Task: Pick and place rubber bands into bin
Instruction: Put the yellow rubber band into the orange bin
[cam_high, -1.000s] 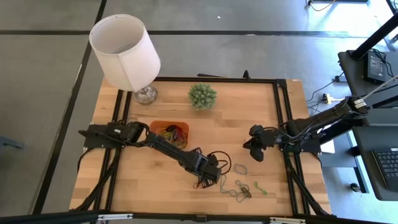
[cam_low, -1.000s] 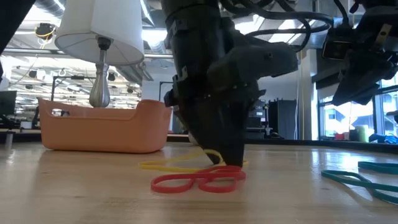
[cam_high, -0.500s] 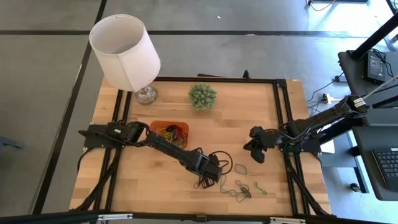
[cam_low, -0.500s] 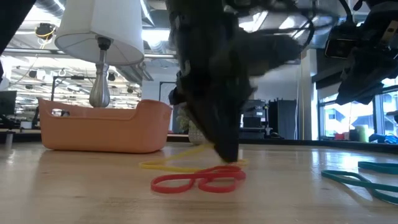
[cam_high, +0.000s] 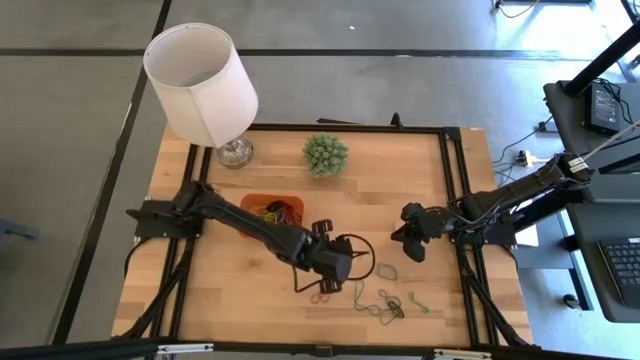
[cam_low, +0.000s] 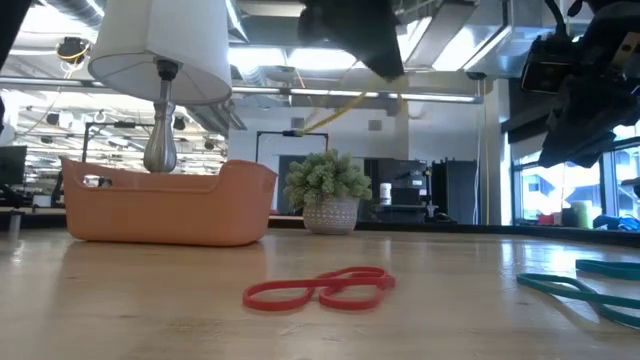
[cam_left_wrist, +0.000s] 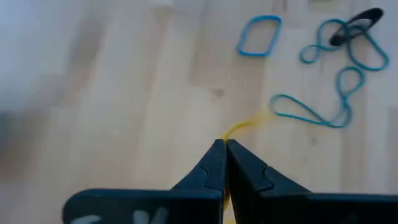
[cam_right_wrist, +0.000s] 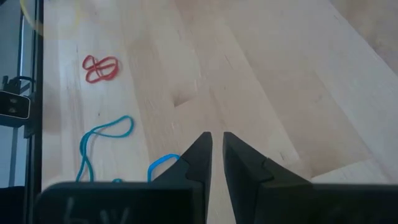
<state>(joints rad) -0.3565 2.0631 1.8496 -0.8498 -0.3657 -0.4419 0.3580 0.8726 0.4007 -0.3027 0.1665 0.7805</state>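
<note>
My left gripper (cam_high: 337, 266) hangs above the table's middle near part, shut on a yellow rubber band (cam_low: 328, 116). A red rubber band (cam_high: 320, 297) lies flat on the wood beneath it. Teal bands (cam_high: 387, 270), a black one (cam_left_wrist: 356, 27) and a green one (cam_high: 418, 303) lie to its right toward the near edge. The orange bin (cam_high: 272, 197) with several bands in it rests on the table left of centre. My right gripper (cam_high: 408, 243) waits at the right, a narrow gap between its fingers (cam_right_wrist: 216, 140), nothing in it. My left gripper pinches the yellow rubber band between its two fingertips, at a stretch of the loop (cam_left_wrist: 235, 132) right beyond the tips. The fingers slant downward from the table's left. The band hangs slack below them (cam_low: 320, 120), clear of the table.
A white lamp (cam_high: 200, 80) stands at the far left corner and a small potted plant (cam_high: 326, 154) at the far middle. Bare wood lies between the bin and the loose bands. A black frame (cam_high: 455, 200) borders the table's right side.
My left gripper has taken hold of the yellow band on the table and risen well above it, rolling a little. The yellow band is lifted clear and hangs from the fingertips. The red band beside it has stayed where it lay.
</note>
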